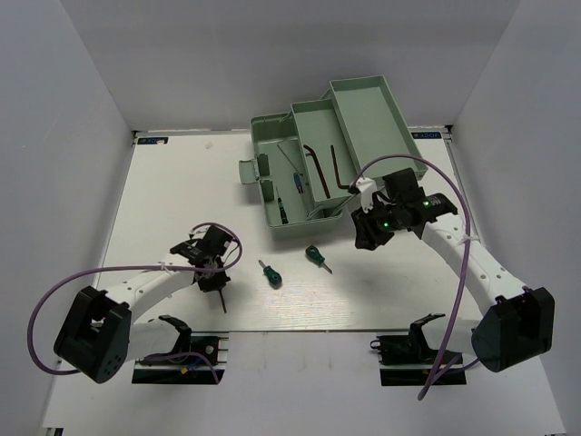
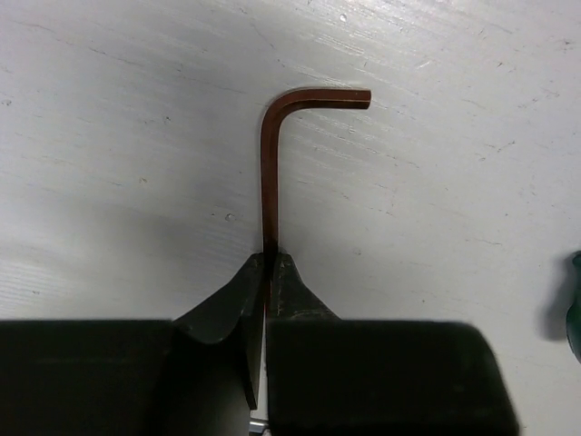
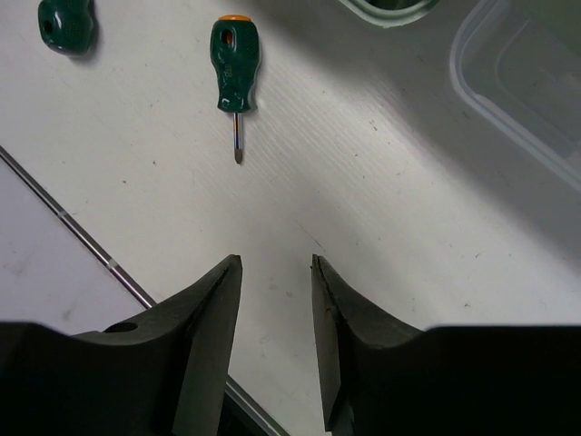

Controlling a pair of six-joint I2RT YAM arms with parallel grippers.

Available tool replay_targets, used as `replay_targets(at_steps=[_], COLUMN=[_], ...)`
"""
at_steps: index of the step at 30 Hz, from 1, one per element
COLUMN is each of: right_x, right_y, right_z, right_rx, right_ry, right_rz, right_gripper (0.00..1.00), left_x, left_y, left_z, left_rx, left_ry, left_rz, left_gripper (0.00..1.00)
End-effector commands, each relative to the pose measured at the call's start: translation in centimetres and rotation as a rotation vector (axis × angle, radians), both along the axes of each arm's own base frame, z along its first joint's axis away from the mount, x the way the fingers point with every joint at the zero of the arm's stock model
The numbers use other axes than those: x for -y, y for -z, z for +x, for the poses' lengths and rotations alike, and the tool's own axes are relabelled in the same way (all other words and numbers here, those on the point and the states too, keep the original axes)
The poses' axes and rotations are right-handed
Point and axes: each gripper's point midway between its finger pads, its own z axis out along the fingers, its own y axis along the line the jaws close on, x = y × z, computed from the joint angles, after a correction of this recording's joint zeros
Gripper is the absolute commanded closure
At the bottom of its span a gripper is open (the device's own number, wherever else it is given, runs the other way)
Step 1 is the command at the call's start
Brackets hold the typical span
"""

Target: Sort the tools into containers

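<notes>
Left wrist view: left gripper (image 2: 269, 261) is clamped on the long leg of a dark hex key (image 2: 269, 173). The shaft runs straight up the frame from the jaws, with the short leg bent toward the upper right.

Top external: the toolbox (image 1: 268, 127) lies up and to the right of this gripper. Its middle tray (image 1: 318, 121), which holds two more hex keys (image 1: 311, 168), is the likely target.

The right gripper (image 3: 277, 263) sits nearer the box, jaws parted, holding nothing.

A scuffed white table (image 1: 182, 191) stands enclosed by plain white walls (image 1: 64, 127).
</notes>
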Motion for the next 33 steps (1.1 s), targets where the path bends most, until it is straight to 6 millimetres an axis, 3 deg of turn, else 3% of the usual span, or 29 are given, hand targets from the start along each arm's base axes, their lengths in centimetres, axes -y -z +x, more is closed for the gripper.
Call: replay_targets(at_steps=[1, 6, 9, 12, 13, 15, 16, 17, 18, 19, 20, 21, 23, 24, 25, 26, 27, 29, 30, 31, 32, 33], right_x=[-0.1, -0.1, 0.0, 0.1, 0.1, 0.0, 0.0, 0.1, 0.0, 0.1, 0.1, 0.1, 0.2, 0.3, 0.4, 0.4, 0.4, 0.5, 0.6, 0.6, 0.6, 0.7], right_y=[-1.5, -1.8, -1.9, -2.0, -2.0, -2.0, -2.1, -2.1, -2.0, -2.0, -2.0, -1.9, -1.5, -1.3, -0.6, -0.3, -0.2, 0.1, 0.2, 0.1, 0.1, 0.1], right_z=[0.7, 0.9, 1.1, 1.0, 1.0, 0.8, 0.8, 0.7, 0.5, 0.4, 0.2, 0.1, -0.6, -0.7, -1.1, -1.4, -1.4, -1.8, -1.8, -1.8, -2.1, -2.1], right_rx=[0.029, 0.031, 0.039, 0.036, 0.038, 0.031, 0.033, 0.028, 0.023, 0.028, 0.031, 0.039, 0.056, 0.074, 0.071, 0.080, 0.086, 0.078, 0.080, 0.081, 0.077, 0.082], right_ry=[0.009, 0.010, 0.011, 0.011, 0.011, 0.009, 0.007, 0.004, -0.004, -0.014, -0.029, -0.049, -0.091, -0.119, -0.138, -0.149, -0.163, -0.172, -0.172, -0.169, -0.177, -0.181], right_rz=[0.013, 0.014, 0.012, 0.015, 0.016, 0.020, 0.022, 0.021, 0.023, 0.022, 0.022, 0.020, 0.024, 0.015, 0.010, 0.014, 0.013, 0.009, 0.004, 0.004, 0.001, -0.003], right_gripper=[0.57, 0.57, 0.56, 0.56, 0.56, 0.56, 0.56, 0.56, 0.56, 0.56, 0.54, 0.53, 0.50, 0.47, 0.46, 0.42, 0.42, 0.41, 0.41, 0.41, 0.41, 0.41], left_x=[-0.3, 0.9, 1.9, 3.5, 4.1, 4.5, 5.7, 6.1, 7.0, 8.3, 9.1, 10.6, 12.9, 14.6, 15.7, 17.9, 19.2, 21.6, 23.1, 23.8, 24.7, 25.4], left_y=[2.0, 0.9, -2.3, -7.0, -9.7, -12.1, -14.9, -16.2, -17.4, -20.0, -21.2, -23.9, -25.3, -27.9, -28.7, -27.9, -30.3, -31.5, -31.2, -31.2, -32.8, -32.4], left_z=[-2.3, -1.2, 0.7, 3.6, 4.8, 6.1, 7.3, 8.0, 8.4, 10.3, 11.2, 12.3, 15.1, 16.2, 17.3, 19.1, 20.5, 22.4, 24.3, 25.1, 25.8, 26.4], left_rx=[-0.095, -0.062, 0.015, 0.127, 0.171, 0.212, 0.264, 0.295, 0.306, 0.374, 0.404, 0.459, 0.513, 0.568, 0.592, 0.575, 0.635, 0.674, 0.677, 0.674, 0.704, 0.691], left_ry=[-0.002, 0.017, 0.029, 0.048, 0.059, 0.079, 0.106, 0.119, 0.148, 0.188, 0.214, 0.259, 0.326, 0.375, 0.403, 0.449, 0.471, 0.523, 0.538, 0.541, 0.567, 0.565], left_rz=[-0.004, -0.053, -0.092, -0.137, -0.156, -0.153, -0.189, -0.198, -0.233, -0.260, -0.279, -0.335, -0.365, -0.422, -0.445, -0.485, -0.522, -0.586, -0.603, -0.618, -0.649, -0.665], left_gripper=[1.00, 1.00, 1.00, 1.00, 1.00, 1.00, 1.00, 1.00, 1.00, 1.00, 1.00, 1.00, 1.00, 1.00, 1.00, 1.00, 1.00, 1.00, 1.00, 1.00, 1.00, 1.00])
